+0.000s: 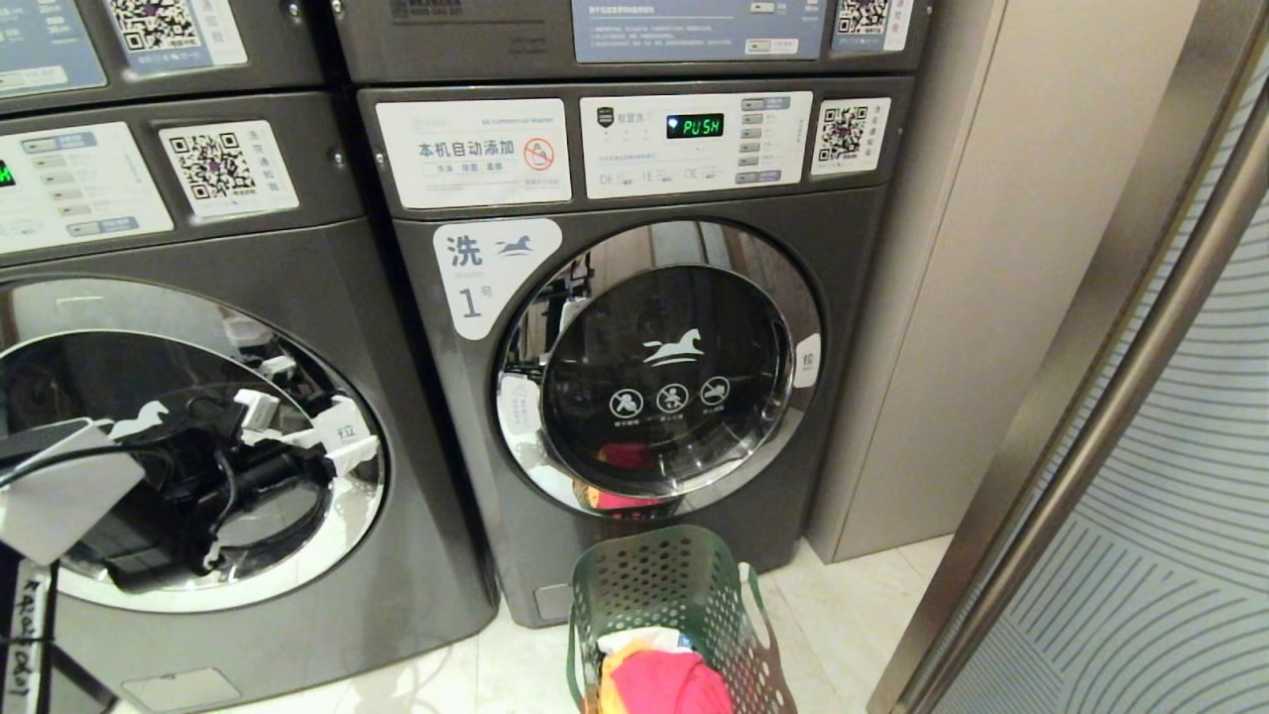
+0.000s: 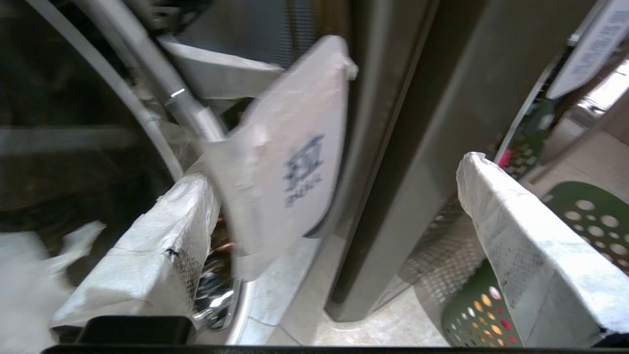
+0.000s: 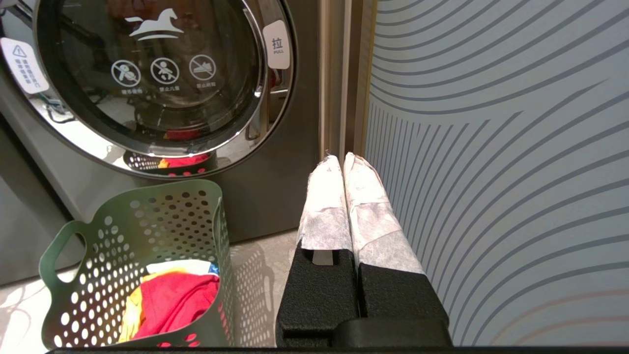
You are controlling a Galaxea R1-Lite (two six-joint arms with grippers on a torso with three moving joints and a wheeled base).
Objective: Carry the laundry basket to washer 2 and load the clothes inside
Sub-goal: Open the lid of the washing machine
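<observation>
Grey washer door [image 1: 188,436], lower left: its pull tab [image 2: 290,172] lies just ahead of the wide-spread left end effector [image 2: 334,174]; right end effector [image 3: 344,167] closed, idle.

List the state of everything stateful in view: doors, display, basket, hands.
washer 1: door shut, display lit, reads PUSH.
left washer: door shut, number label not in view.
laundry basket: upright on the floor before washer 1, loaded.
clothes: in the basket.
left hand: open around the left washer's pull tab.
right hand: shut, empty.
</observation>
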